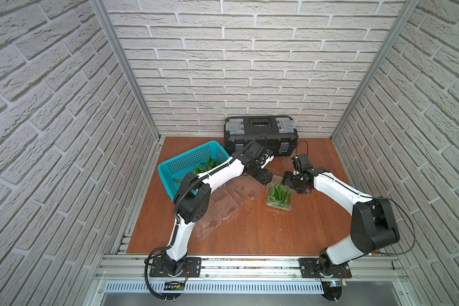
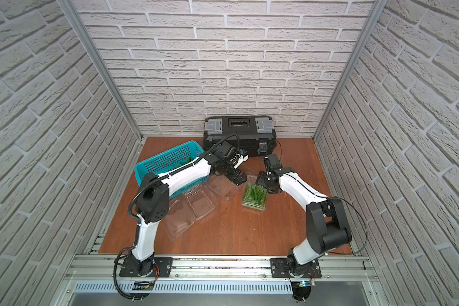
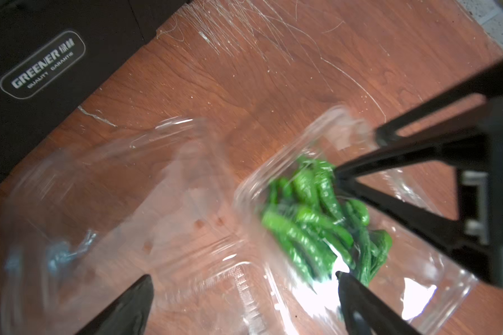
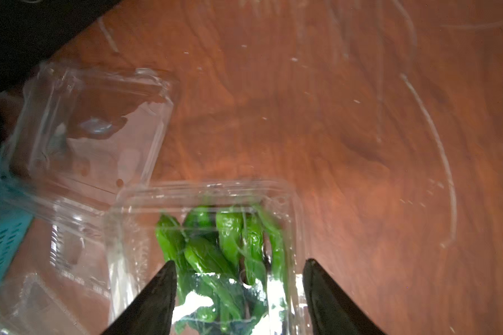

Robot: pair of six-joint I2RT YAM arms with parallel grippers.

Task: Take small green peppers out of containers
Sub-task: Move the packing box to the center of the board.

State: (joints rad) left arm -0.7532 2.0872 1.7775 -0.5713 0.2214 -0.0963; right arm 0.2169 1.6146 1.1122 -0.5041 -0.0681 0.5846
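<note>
Left side of the brown wood-grain table [image 1: 249, 233]: a teal perforated plastic basket [image 1: 186, 160] holds several slim, glossy small green peppers [image 1: 210, 162], lying loose on its floor. Just beside the basket, towards the front, the first clear plastic hinged clamshell container [image 1: 224, 205] lies opened out, partly under the left arm. The second clear clamshell container [image 1: 245, 186] lies next to it, also open. Whether the two touch or overlap cannot be determined. At the back, against the wall, stands a black plastic toolbox [image 1: 260, 131] with grey latches.

The left gripper [image 1: 265, 181] hangs over the boundary between the second and third containers. In the left wrist view its fingers [image 3: 128, 307] stand wide apart and hold nothing. One tip is above the second container, the other above the near part of the third.

Right of centre, the third clear clamshell container [image 1: 276, 208] sits on the table with a heap of peppers [image 4: 230, 240] inside. Whether its lid is fully open cannot be told. The right gripper [image 1: 286, 180] is at the container's far end. Its fingers [image 4: 157, 298] stand partly apart and clamp nothing. One tip is above the container, and the other appears just outside the container wall. Contact with the plastic cannot be confirmed.
</note>
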